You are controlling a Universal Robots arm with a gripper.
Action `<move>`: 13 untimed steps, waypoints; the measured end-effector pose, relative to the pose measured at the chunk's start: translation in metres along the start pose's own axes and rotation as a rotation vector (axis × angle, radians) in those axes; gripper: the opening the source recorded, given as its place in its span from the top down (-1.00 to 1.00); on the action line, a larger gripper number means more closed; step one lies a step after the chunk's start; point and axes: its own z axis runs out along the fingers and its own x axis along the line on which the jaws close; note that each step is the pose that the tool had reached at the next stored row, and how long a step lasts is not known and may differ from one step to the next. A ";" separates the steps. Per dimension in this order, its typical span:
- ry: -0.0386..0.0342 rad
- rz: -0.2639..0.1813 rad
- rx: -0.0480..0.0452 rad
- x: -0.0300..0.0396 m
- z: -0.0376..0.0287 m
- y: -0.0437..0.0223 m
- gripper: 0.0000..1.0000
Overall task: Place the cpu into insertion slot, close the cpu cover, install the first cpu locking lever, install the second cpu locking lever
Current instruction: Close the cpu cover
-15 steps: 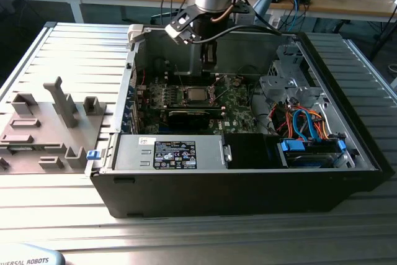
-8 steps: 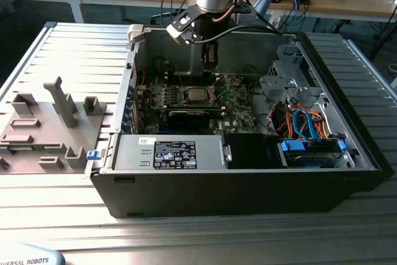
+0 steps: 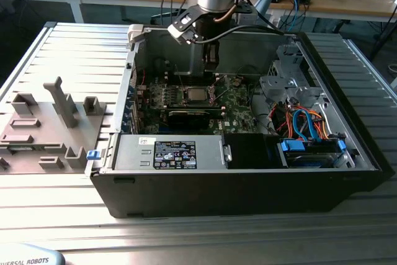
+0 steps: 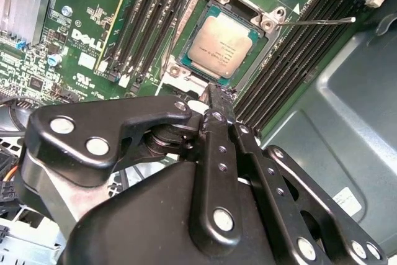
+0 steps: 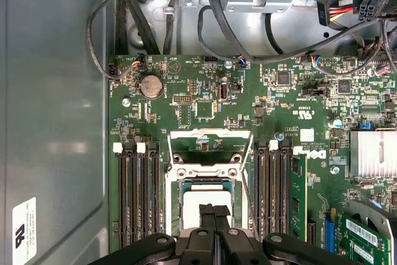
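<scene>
Now | claw [image 4: 216, 89] is hovering clenched on nothing, just above cpu [image 4: 226, 44] | cpu is lying flat in insertion slot [image 4: 175, 71], mid-board | cpu cover [image 5: 211, 132] is standing open | cpu is probably light, stiff, fragile (grip opposite edges)

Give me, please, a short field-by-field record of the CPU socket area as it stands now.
cpu: seated in the insertion slot, metal top up
cpu cover: open, hinged back clear of the slot
locking lever: thin rod angled out over the memory slots, not latched
gripper: shut, holding nothing, tips over the cpu's edge; contact unclear
</scene>
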 end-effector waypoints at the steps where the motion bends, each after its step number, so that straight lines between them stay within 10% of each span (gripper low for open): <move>1: 0.0000 0.000 0.0000 0.0000 0.0000 0.0002 0.79; 13: -0.0003 0.000 0.0000 0.0000 0.0000 0.0030 0.79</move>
